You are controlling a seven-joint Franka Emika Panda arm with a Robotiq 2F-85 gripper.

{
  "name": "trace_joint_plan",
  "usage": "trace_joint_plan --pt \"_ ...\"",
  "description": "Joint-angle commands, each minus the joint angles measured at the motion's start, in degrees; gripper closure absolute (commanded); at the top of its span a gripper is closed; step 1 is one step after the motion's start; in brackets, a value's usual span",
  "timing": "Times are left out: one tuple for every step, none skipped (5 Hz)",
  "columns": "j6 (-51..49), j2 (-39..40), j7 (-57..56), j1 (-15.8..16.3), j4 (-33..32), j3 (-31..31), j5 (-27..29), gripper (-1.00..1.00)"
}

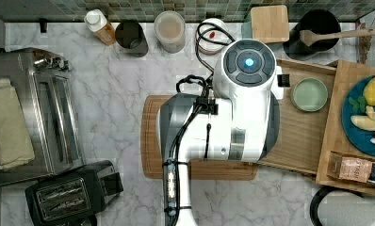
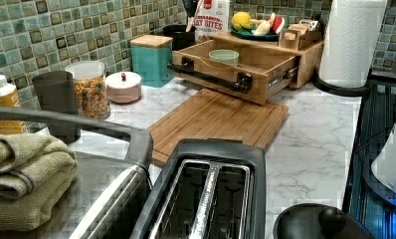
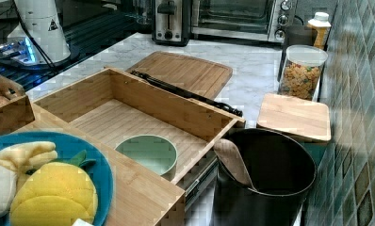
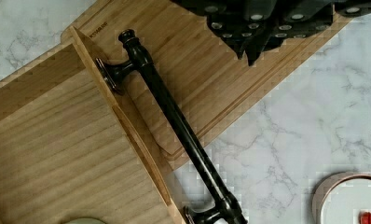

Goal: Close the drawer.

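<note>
Black end effector (image 4: pixel 256 35) hardware hangs closest to the wrist camera, poised over the cutting board (image 4: pixel 211 74) with nothing between or against its parts; how far its fingers are parted I cannot tell. Just beyond it runs the dark bar handle (image 4: pixel 174 126) on the drawer (image 4: pixel 48 154) front. That drawer stands pulled well out of its wooden cabinet (image 2: pixel 305 55), its front overhanging the board's far edge in the left view. A green bowl (image 3: pixel 147 153) sits inside on the drawer floor, near the back. Fruit on a blue plate (image 3: pixel 98 176) rests on the cabinet top. By my reading, the arm (image 1: pixel 237 103) hovers in front of the handle because a push on the drawer front toward the cabinet is what shuts it; contact is not yet made.
</note>
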Motion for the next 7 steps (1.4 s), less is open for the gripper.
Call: trace_joint_plan --pt "0.0 0.0 0.0 -0.4 0.0 0.4 -0.4 1.0" --pt "-0.2 3.7 -2.5 -0.1 2.3 0.2 -0.2 1.0" --pt "8.0 3.8 -7.5 0.5 -2.3 0.6 -1.5 1.0" --pt "12.9 5.1 -9.0 1.2 -3.6 1.7 -1.0 1.0" --pt "16.6 5.7 -5.9 3.1 -4.7 2.5 -1.8 1.0" --pt "16.3 8.8 -5.9 3.1 -3.1 3.4 -1.1 1.0" --pt "18.8 10.5 -9.0 3.6 -3.5 3.0 -5.3 1.0"
